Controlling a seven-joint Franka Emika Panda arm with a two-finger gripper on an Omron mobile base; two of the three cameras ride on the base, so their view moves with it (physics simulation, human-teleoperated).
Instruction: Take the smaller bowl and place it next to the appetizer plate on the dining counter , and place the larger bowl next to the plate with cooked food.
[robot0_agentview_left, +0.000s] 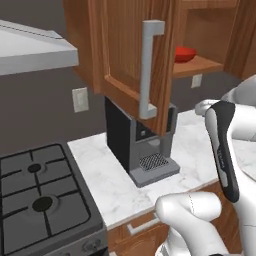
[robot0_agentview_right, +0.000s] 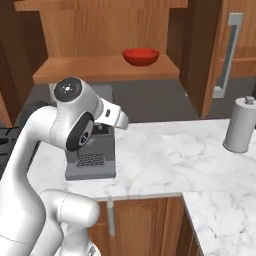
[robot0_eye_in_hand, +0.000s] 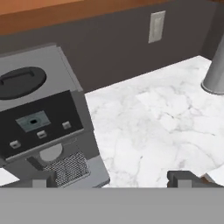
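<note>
Up on the open cabinet shelf (robot0_agentview_right: 100, 67), the smaller bowl (robot0_agentview_right: 141, 56) sits upright, mouth up, round with no long axis. Below, the gripper (robot0_eye_in_hand: 113, 178) hangs wide open and empty over the marble worktop (robot0_eye_in_hand: 153, 127) beside the coffee machine (robot0_eye_in_hand: 39, 127); the right base and hand views show a grey canister (robot0_agentview_right: 242, 125).

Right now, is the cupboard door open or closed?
Open. The cupboard door swings out over the coffee machine, and the red bowl sits in plain sight on the shelf inside.
</note>
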